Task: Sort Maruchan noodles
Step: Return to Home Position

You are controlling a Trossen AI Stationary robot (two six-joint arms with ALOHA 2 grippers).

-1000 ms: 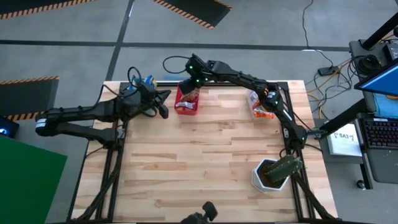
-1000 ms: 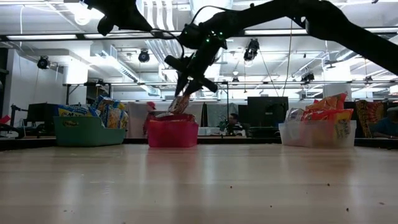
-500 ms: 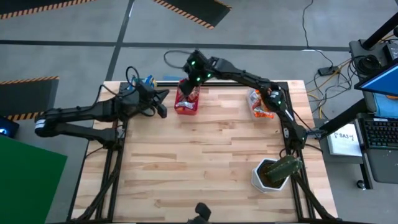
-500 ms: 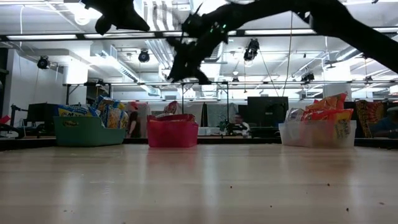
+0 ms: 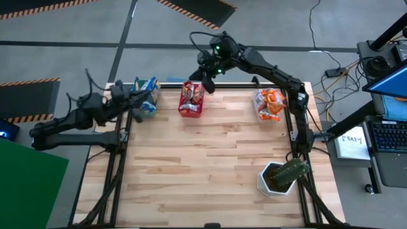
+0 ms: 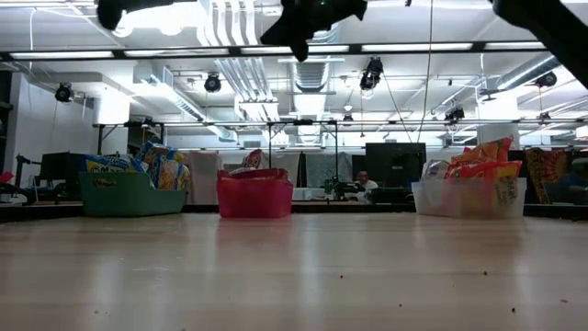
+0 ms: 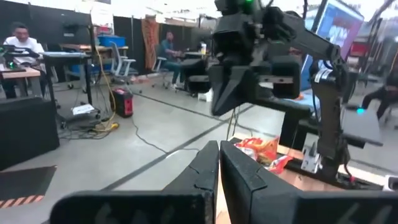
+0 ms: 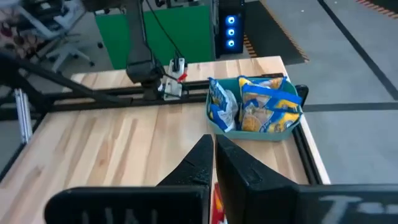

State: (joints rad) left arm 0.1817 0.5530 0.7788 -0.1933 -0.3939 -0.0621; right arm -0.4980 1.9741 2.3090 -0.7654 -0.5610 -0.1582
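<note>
Maruchan noodles lie sorted in three bins along the table's far edge. Yellow-and-blue packets fill the teal bin (image 5: 145, 95) (image 8: 255, 107), red ones the pink bin (image 5: 191, 100) (image 6: 254, 195), and orange ones the clear bin (image 5: 269, 105) (image 6: 469, 195). My right gripper (image 5: 207, 84) (image 8: 212, 155) hangs shut and empty, high above the far edge just right of the pink bin. My left gripper (image 5: 135, 109) (image 7: 217, 165) is shut and empty at the table's far left corner, beside the teal bin.
A white pot with a green plant (image 5: 280, 177) stands at the near right corner. The wide wooden tabletop (image 5: 203, 159) lies bare in front of the bins. People sit at desks in the room beyond the table (image 7: 15, 43).
My right gripper has left a red packet in the pink bin. It has risen high, rolled its wrist and drifted toward the table's far edge. My left gripper has drawn back toward the table's left edge, off the space between the teal and pink bins.
</note>
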